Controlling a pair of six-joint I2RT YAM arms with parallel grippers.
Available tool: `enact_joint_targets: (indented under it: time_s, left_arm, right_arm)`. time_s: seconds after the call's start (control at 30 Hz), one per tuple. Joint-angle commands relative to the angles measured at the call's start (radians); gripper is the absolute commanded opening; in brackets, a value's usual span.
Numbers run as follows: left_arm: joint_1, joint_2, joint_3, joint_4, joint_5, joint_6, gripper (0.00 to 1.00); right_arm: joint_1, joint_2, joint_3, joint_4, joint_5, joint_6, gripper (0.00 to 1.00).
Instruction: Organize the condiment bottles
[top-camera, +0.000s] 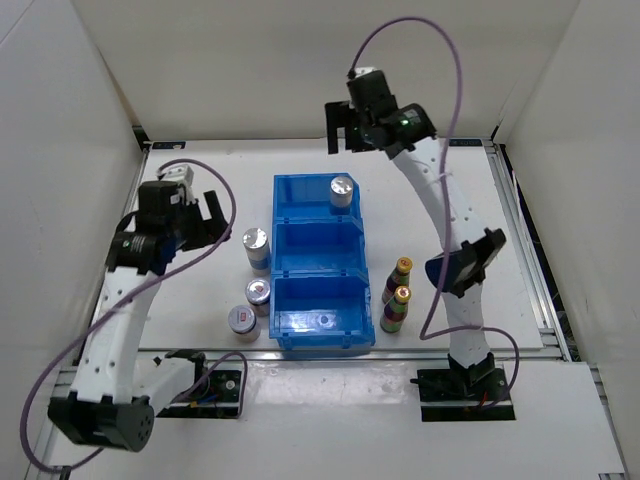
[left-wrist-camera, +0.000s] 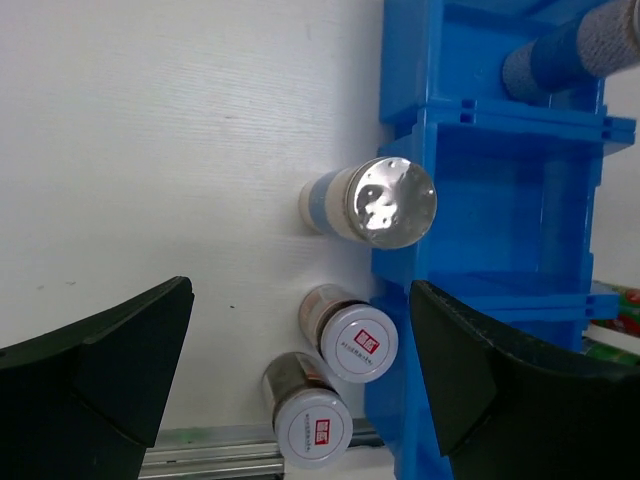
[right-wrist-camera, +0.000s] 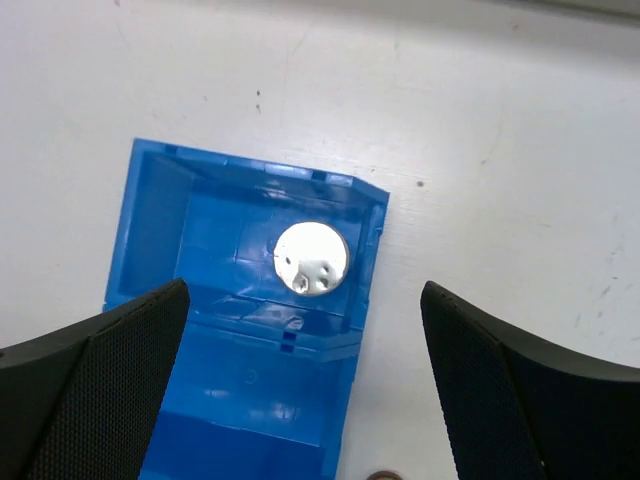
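Note:
A blue-labelled silver-lidded cylinder (top-camera: 342, 190) stands in the far compartment of the blue bin (top-camera: 283, 262); it also shows in the right wrist view (right-wrist-camera: 311, 257). A second blue-labelled cylinder (top-camera: 257, 245) (left-wrist-camera: 385, 200) stands against the bin's left wall. Two red-labelled cylinders (top-camera: 259, 293) (top-camera: 242, 320) stand nearer, with white lids in the left wrist view (left-wrist-camera: 358, 340) (left-wrist-camera: 312, 425). Two slim yellow-capped bottles (top-camera: 400, 275) (top-camera: 396, 305) stand right of the bin. My left gripper (top-camera: 200, 215) (left-wrist-camera: 300, 300) is open and empty, left of the cylinders. My right gripper (top-camera: 345, 125) (right-wrist-camera: 305, 288) is open and empty, high above the far compartment.
The bin's middle and near compartments (top-camera: 322, 312) hold nothing. White walls enclose the table on the left, back and right. A metal rail (top-camera: 530, 260) runs along the table's right edge, and another along the near edge (left-wrist-camera: 220, 440).

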Motion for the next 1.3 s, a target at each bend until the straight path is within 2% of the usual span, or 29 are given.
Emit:
enact_joint_targets:
  time_s: [0.0,0.17,0.33,0.5,0.63,0.87,1.0,1.03,1.07,1.17,1.2,1.27]
  left_arm:
    - [-0.047,0.136,0.004,0.075,0.056,0.021,1.0]
    - [-0.155,0.238,0.026,0.163,0.042,0.012,1.0]
    - [-0.253,0.374,0.072,0.163,-0.004,0.012,1.0]
    - [-0.275,0.484,0.11,0.163,-0.038,-0.006,1.0]
    - [-0.275,0.518,0.12,0.154,-0.067,-0.017,1.0]
    - [-0.275,0.529,0.11,0.154,-0.067,-0.028,0.8]
    - [-0.275,0.52,0.158,0.141,-0.113,-0.028,0.45]
    - [-0.275,0.52,0.185,0.129,-0.145,-0.028,0.31]
    - [-0.275,0.52,0.252,0.129,-0.162,-0.028,0.25]
    - [-0.275,0.548,0.383,0.12,-0.207,-0.028,0.18]
    - [-0.285,0.569,0.473,0.106,-0.223,-0.038,0.18]
    - [-0.299,0.592,0.559,0.091,-0.266,-0.039,0.16]
  right_arm:
    - [-0.045,-0.064,0.059,-0.111,-0.003,0.004,1.0]
    - [-0.079,-0.182,-0.128,-0.081,-0.076,0.017,1.0]
    - [-0.129,-0.216,-0.199,-0.081,-0.137,0.026,1.0]
    - [-0.212,-0.225,-0.217,-0.071,-0.198,0.035,1.0]
    - [-0.231,-0.243,-0.235,-0.071,-0.218,0.046,1.0]
    - [-0.231,-0.243,-0.257,-0.071,-0.218,0.046,1.0]
    - [-0.231,-0.243,-0.257,-0.071,-0.209,0.046,1.0]
    - [-0.231,-0.252,-0.268,-0.071,-0.209,0.046,1.0]
    - [-0.231,-0.252,-0.268,-0.071,-0.199,0.046,1.0]
    - [-0.231,-0.272,-0.292,-0.081,-0.179,0.046,1.0]
    - [-0.231,-0.272,-0.31,-0.081,-0.168,0.046,1.0]
    - [-0.231,-0.272,-0.324,-0.081,-0.168,0.046,1.0]
